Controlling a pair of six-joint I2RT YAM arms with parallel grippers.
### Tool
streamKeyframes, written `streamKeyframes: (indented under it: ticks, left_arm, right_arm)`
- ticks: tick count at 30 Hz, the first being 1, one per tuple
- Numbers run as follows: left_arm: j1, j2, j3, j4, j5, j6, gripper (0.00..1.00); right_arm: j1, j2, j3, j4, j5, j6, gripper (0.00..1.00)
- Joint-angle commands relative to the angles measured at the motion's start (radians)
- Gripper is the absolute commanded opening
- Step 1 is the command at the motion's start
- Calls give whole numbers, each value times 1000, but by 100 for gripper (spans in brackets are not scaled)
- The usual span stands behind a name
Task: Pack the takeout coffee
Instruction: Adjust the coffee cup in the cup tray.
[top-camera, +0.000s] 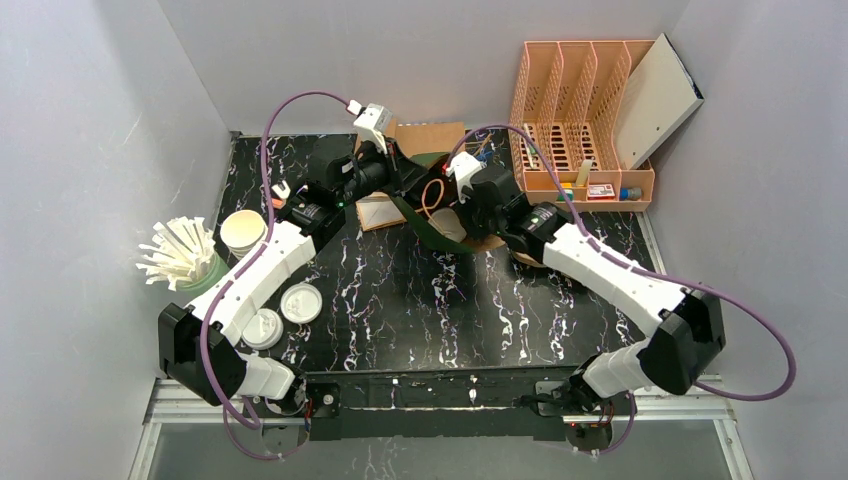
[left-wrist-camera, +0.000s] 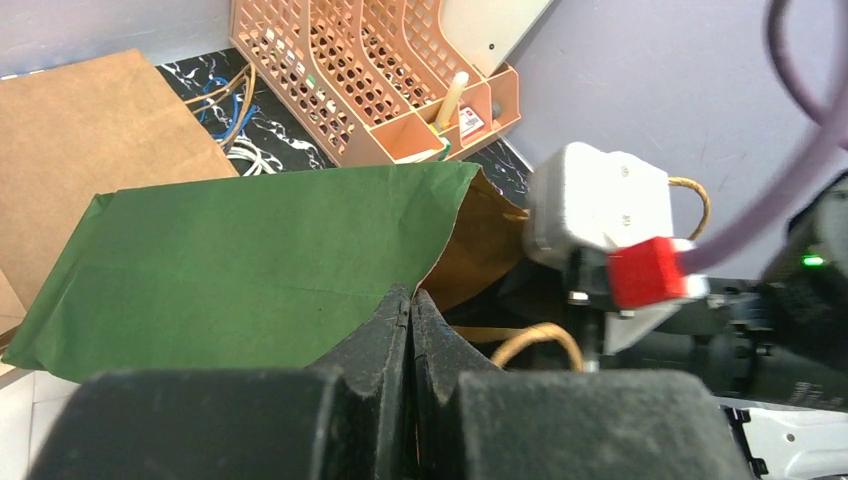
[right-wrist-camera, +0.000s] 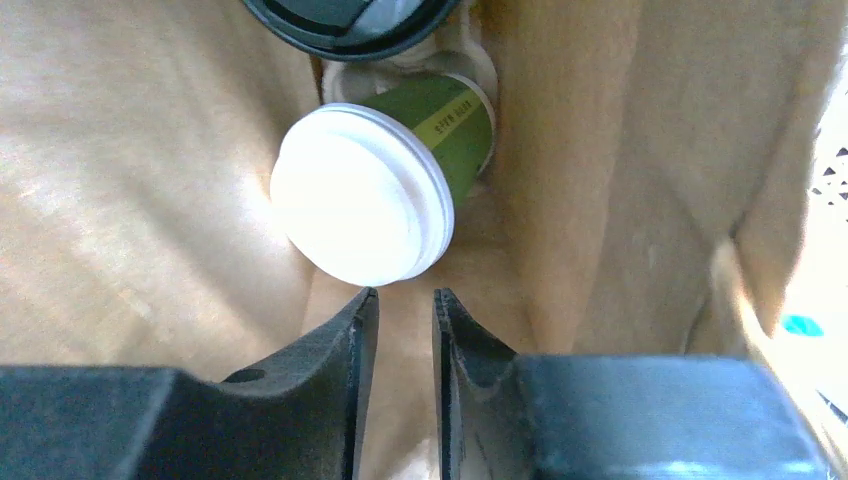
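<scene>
- Left claw (left-wrist-camera: 411, 308), lower centre of the left wrist view: tips pressed together, clamped on the green rim of the bag (left-wrist-camera: 250, 250).
- Bag at upper centre of the table (top-camera: 450, 310) in the top view, green outside, brown inside, between the two wrists.
- Right claw (right-wrist-camera: 397, 305), bottom centre of the right wrist view, reaching inside the bag: fingers slightly apart, nothing between them.
- Cup (right-wrist-camera: 365, 205), green with a white lid, just above those tips and clear of them, tilted lid-first towards the camera, seated in a pulp carrier (right-wrist-camera: 478, 70).
- Black lid (right-wrist-camera: 350, 18) at the top edge, close over the cup; touching or not, cannot tell.
- Orange rack (top-camera: 585, 130) at upper right of the top view; loose lids (top-camera: 301, 303) at lower left of the table.
</scene>
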Motion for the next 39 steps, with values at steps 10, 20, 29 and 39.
streamKeyframes:
  ticks: [10, 20, 29, 39]
  left_arm:
    - [53, -22, 19, -57, -86, -121, 0]
    - [63, -42, -31, -37, -117, -181, 0]
    - [63, -50, -24, -63, -114, -155, 0]
    - [64, -53, -33, -73, -110, -153, 0]
  right_arm:
    - [1, -100, 247, -264, 19, 143, 39]
    - [-60, 85, 607, -609, 209, 514, 66]
    - [-222, 164, 643, -744, 73, 838, 70]
    - [-261, 120, 494, -673, -13, 891, 64]
